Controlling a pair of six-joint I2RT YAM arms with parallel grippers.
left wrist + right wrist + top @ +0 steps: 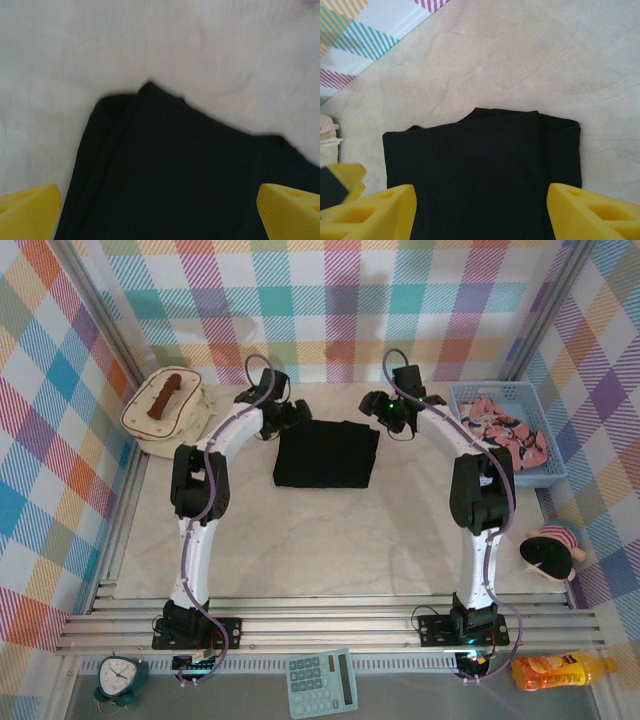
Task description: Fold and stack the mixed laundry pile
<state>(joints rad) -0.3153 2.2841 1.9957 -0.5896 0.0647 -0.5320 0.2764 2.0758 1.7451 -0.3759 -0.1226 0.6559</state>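
Black shirt [326, 453] folded flat at table centre. Left gripper [157, 200] and right gripper [480, 200] spread wide above far corners, pinching nothing. Pink garment [500, 430] in basket [490, 388], far right.

bowing the left white-and-black jointed arm [196, 485] and the right white-and-black jointed arm [482, 490] outward at the elbows, wrists angling inward and down. holding the left black gripper [287, 416] wide, yellow wedge-shaped fingers [29, 212] far apart. holding the right black gripper [388, 412] parted too, yellow fingers [372, 212] clasping nothing.
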